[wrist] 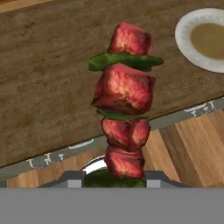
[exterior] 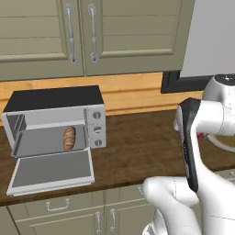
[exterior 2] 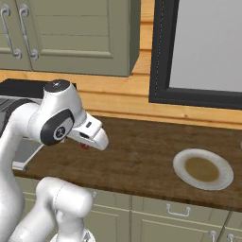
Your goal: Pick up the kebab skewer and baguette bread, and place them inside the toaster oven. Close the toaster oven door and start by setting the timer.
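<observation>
My pincer [wrist: 114, 178] is clenched on the kebab skewer [wrist: 124, 103], gripping it at its lowest end so the stick rises away from my fingers with red meat chunks and green pepper slices stacked along it. Beyond the skewer lies the dark wooden counter [wrist: 48, 83], and a white plate [wrist: 205, 39] with a brownish centre sits on it well off to the side, away from the toaster oven [exterior: 57, 119]. That oven stands on the counter far from my hand, its door [exterior: 51, 170] dropped flat open toward the counter's front edge. The baguette bread [exterior: 69, 137] already rests inside the cavity, toward the side nearest the control knobs [exterior: 97, 129]. So I judge the bread is done and I am on the skewer's carry. My next move calls for swinging across the counter to the oven mouth, keeping the skewer level enough to clear the frame, and laying it beside the bread before I release.
</observation>
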